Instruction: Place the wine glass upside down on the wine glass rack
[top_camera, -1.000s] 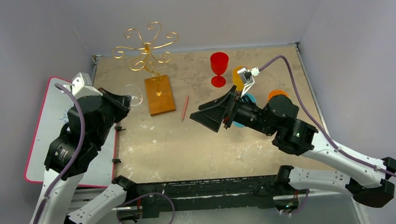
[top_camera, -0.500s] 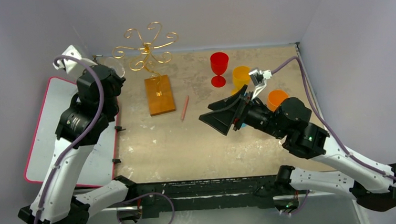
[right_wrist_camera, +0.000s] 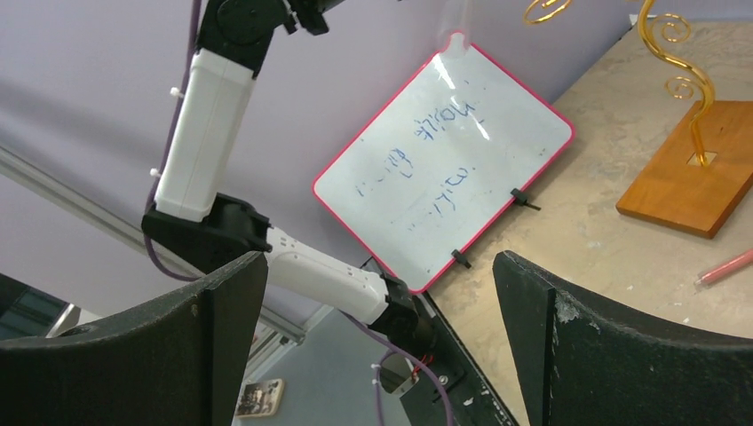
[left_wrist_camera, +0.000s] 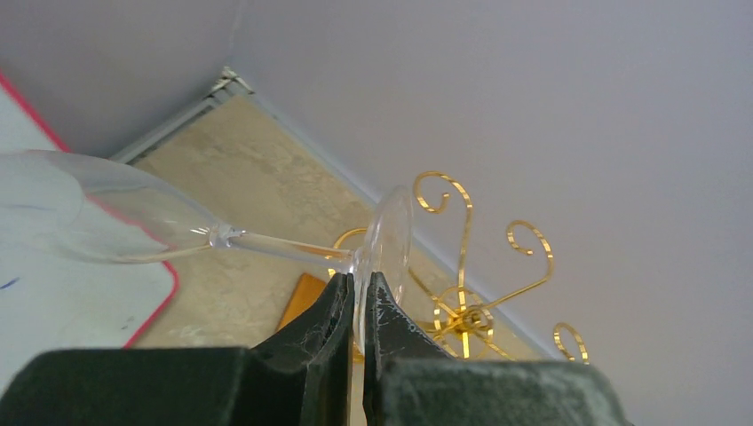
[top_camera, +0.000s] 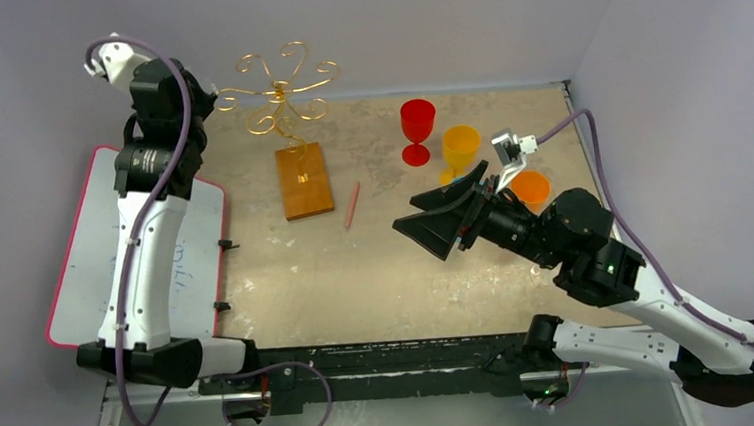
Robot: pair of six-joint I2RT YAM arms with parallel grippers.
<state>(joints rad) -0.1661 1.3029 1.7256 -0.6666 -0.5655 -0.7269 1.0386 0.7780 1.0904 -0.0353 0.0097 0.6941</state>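
Closing on the hang, glass not yet inverted.
My left gripper (left_wrist_camera: 360, 288) is clamping shut on the foot of the wine glass (left_wrist_camera: 107, 217), bowl lying sideways. The next move is calling for tipping it bowl-down and sliding the stem into a scroll of the wine glass rack (left_wrist_camera: 463, 248) just beyond.

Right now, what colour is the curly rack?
Gold. The rack shows best from the left wrist.

Clear wine glass (left_wrist_camera: 107, 217) up in the air, stem roughly horizontal, foot close to the scroll arms. Gold wire wine glass rack (top_camera: 280, 94) stands upright on its orange-brown wooden base.
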